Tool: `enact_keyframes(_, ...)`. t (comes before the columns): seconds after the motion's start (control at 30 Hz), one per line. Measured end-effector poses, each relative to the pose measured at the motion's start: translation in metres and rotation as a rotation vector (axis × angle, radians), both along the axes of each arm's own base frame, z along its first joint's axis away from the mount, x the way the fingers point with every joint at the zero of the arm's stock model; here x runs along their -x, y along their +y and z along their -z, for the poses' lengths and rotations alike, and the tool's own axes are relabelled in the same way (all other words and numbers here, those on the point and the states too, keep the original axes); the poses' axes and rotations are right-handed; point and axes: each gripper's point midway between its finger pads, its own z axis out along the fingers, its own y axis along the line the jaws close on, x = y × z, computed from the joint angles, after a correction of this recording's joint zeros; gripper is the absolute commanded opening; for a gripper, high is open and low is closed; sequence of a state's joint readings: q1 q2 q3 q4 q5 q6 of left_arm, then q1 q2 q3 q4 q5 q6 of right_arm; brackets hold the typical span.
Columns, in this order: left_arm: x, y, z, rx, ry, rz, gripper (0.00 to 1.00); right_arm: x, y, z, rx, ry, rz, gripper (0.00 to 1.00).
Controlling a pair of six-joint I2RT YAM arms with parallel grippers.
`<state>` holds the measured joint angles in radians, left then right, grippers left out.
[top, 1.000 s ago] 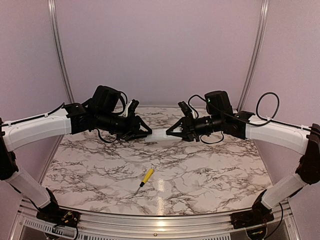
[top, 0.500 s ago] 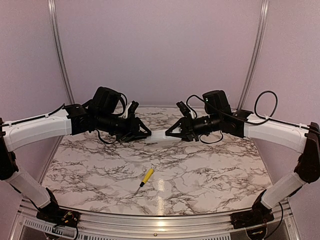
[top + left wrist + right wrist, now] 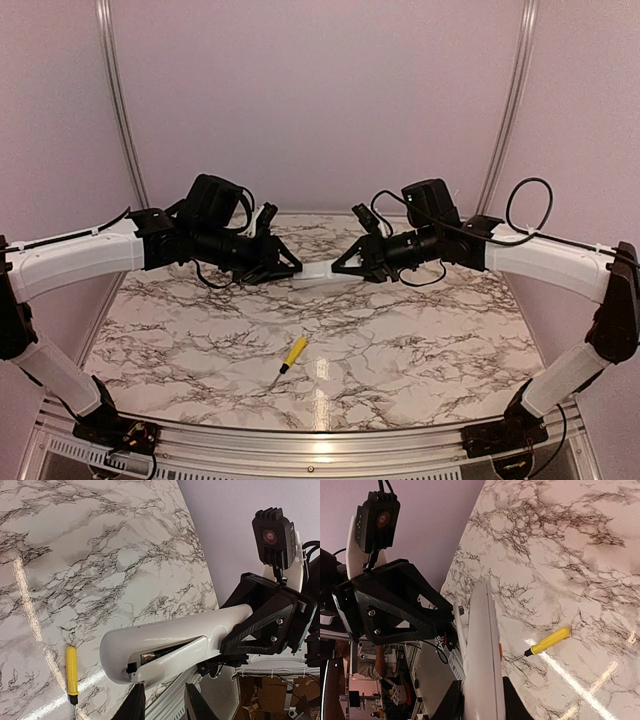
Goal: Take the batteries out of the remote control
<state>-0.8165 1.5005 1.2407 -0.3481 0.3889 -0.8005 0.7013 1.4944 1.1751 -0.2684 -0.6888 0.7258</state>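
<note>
- The remote (image 3: 317, 272) hangs in the air above the middle of the table (image 3: 420, 350), lying roughly level between the 2 claws.
- In the left wrist view its recess faces the camera and is open at the near end.
- 1 dark battery (image 3: 154, 656) with a metal end lies inside that recess, lengthwise along the remote.
- I cannot tell whether a 2nd battery sits further in, as the rest of the recess is in shadow.
- A white strip (image 3: 175, 656) runs along the lower side of the opening. I cannot tell whether it is a loose cover or part of the body.
- The left claw (image 3: 297, 268) is at the remote's left end but does not grip it, its 2 fingers (image 3: 134, 705) apart with nothing between them.
- The right claw (image 3: 338, 268) is pressed onto the remote's right end, across its thin edges as the right wrist view shows.
- The 2 claws face each other, tips near but apart, with only the remote between them.
- A yellow screwdriver (image 3: 293, 352) lies flat on the table, nearer the arm bases and well below the remote, touching nothing else.
</note>
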Motion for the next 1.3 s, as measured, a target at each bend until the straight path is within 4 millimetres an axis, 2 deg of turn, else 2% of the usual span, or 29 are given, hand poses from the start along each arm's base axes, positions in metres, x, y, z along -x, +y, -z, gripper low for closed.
enact_keyframes(0.67, -0.006, -0.008, 0.021, -0.032, 0.031, 0.013, 0.27, -0.016, -0.009, 0.025, 0.079, 0.044, 0.035, 0.00)
enact_keyframes(1.1, -0.009, -0.013, 0.021, -0.033, 0.021, 0.026, 0.27, -0.023, -0.015, 0.030, 0.110, 0.054, 0.041, 0.00)
enact_keyframes(1.3, -0.010, -0.017, 0.027, -0.037, 0.031, 0.033, 0.26, -0.022, -0.017, 0.041, 0.140, 0.076, 0.040, 0.00)
